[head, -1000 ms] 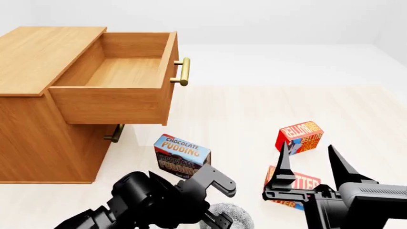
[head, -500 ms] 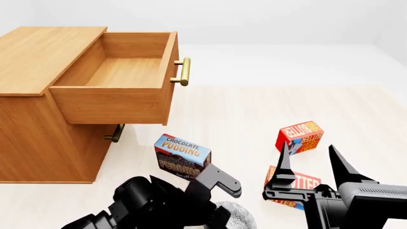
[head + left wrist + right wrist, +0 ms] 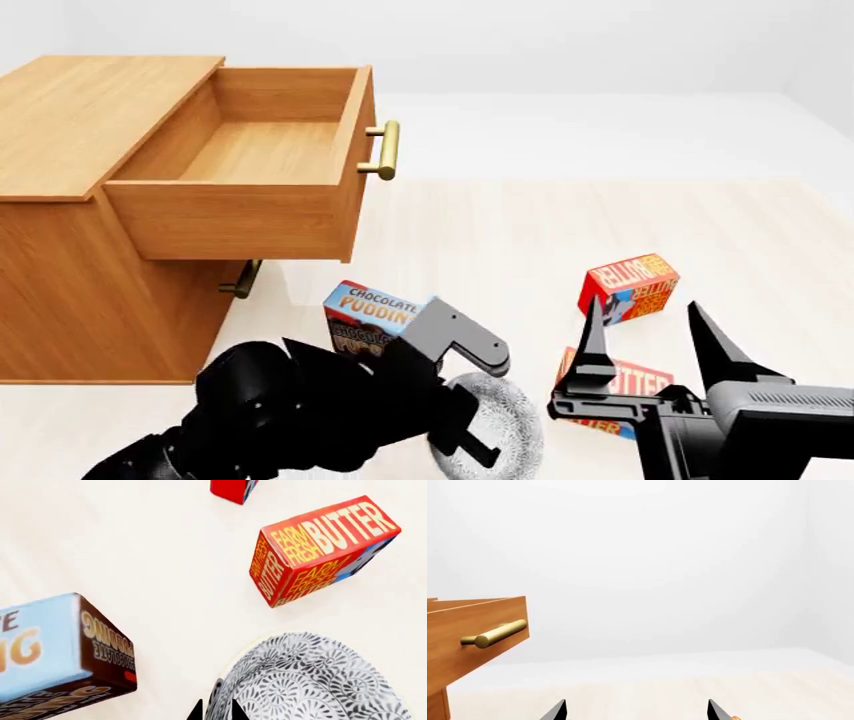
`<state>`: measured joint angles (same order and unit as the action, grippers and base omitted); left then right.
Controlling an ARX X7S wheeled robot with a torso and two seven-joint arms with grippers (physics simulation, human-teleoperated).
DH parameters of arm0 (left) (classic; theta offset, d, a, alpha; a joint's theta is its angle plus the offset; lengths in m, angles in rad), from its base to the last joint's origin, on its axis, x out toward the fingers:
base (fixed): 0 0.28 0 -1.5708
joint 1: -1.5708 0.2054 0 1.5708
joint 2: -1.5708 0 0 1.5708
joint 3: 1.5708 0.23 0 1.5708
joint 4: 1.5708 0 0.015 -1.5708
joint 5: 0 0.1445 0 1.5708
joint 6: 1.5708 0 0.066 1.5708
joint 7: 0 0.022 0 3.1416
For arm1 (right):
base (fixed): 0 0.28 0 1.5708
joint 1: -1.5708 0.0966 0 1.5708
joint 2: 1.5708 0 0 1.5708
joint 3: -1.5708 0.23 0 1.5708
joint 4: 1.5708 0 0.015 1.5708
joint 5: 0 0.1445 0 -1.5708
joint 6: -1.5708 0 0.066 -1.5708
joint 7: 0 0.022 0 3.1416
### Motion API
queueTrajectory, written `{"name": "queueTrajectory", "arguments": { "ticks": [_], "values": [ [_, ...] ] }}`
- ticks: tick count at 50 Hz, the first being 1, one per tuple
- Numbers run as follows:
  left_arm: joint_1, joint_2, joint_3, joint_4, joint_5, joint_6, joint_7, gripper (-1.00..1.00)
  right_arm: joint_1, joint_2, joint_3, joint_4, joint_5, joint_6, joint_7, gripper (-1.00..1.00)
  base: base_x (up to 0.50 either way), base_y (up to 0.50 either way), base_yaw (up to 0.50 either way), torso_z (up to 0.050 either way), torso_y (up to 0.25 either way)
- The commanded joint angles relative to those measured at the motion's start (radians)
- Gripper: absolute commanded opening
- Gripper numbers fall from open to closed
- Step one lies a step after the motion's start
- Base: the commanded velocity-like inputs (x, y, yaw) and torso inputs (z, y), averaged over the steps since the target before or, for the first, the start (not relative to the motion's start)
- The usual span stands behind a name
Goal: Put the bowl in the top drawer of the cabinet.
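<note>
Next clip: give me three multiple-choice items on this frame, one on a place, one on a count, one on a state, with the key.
1. Where is the bowl?
A. in the top drawer
B. on the floor at the left gripper
C. on the cabinet top

2. How many butter boxes does the head view show?
A. one
B. two
C. four

3. The top drawer is:
A. pulled open and empty
B. shut
C. open with a box inside

Key: 1 B, the left gripper sits at its rim beside the chocolate pudding box; 2 B, one butter box stands beyond another; 3 A, its bare wooden bottom shows.
</note>
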<state>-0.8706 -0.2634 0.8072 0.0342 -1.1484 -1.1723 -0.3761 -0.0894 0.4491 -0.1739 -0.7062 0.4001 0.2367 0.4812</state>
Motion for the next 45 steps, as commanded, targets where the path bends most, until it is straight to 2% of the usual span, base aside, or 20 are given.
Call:
{"name": "queueTrajectory", "arguments": {
  "ticks": [1, 15, 28, 37, 45],
  "values": [
    [-0.025, -0.023, -0.099, 0.145, -0.124, -0.061, -0.115, -1.00, -0.002, 0.001, -0.006, 0.002, -0.007, -0.004, 0.003, 1.00, 0.00, 0.00, 0.00, 0.000, 0.000],
    [-0.110, -0.035, -0.197, 0.240, -0.313, -0.122, -0.299, -1.00, -0.007, 0.007, -0.002, 0.001, -0.008, -0.008, 0.009, 1.00, 0.00, 0.00, 0.00, 0.000, 0.000],
    [-0.148, -0.040, -0.216, 0.291, -0.394, -0.135, -0.403, -1.00, -0.038, 0.032, 0.050, 0.005, 0.016, -0.036, 0.007, 1.00, 0.00, 0.00, 0.00, 0.000, 0.000],
    [-0.218, -0.047, -0.237, 0.355, -0.506, -0.143, -0.542, -1.00, -0.055, 0.039, 0.075, 0.015, 0.028, -0.055, 0.007, 1.00, 0.00, 0.00, 0.00, 0.000, 0.000],
    [-0.285, -0.058, -0.260, 0.380, -0.577, -0.128, -0.620, -1.00, -0.061, 0.045, 0.086, 0.013, 0.035, -0.057, 0.010, 1.00, 0.00, 0.00, 0.00, 0.000, 0.000]
  ]
}}
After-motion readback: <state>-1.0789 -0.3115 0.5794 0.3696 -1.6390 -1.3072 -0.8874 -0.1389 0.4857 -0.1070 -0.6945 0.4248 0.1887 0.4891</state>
